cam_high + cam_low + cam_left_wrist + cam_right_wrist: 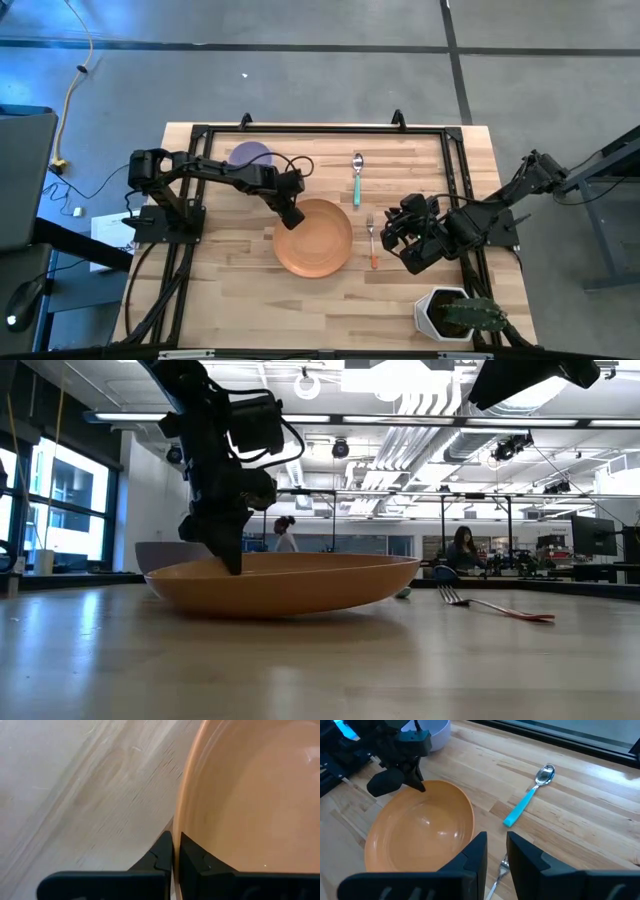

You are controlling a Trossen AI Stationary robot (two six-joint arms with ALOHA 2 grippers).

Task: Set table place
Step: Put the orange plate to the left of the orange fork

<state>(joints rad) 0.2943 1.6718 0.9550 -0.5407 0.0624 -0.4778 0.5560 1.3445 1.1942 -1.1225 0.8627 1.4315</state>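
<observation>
The round orange plate (318,240) lies mid-table, and my left gripper (291,216) is shut on its far-left rim. The lavender bowl (250,156) stands near the table's far edge, left of the plate. A teal-handled spoon (357,178) lies beyond the plate's right side, and the orange-handled fork (372,240) lies just right of the plate. My right gripper (408,243) hovers right of the fork, raised above the table. Its fingers are a little open around nothing; the fork's tines (500,869) show below them. My left gripper (175,855) pinches the plate's rim (176,827) at its far-left side. One finger (192,860) is inside the plate and one finger (162,855) is outside. The fingers come from above, pointing down (232,555). The plate (300,585) rests with its underside on the table.
A white angular pot with a green plant (452,312) stands at the table's near right corner. Black rail frames (320,130) run along the table's far edge and both sides. Bare wood shows near of the plate (300,305).
</observation>
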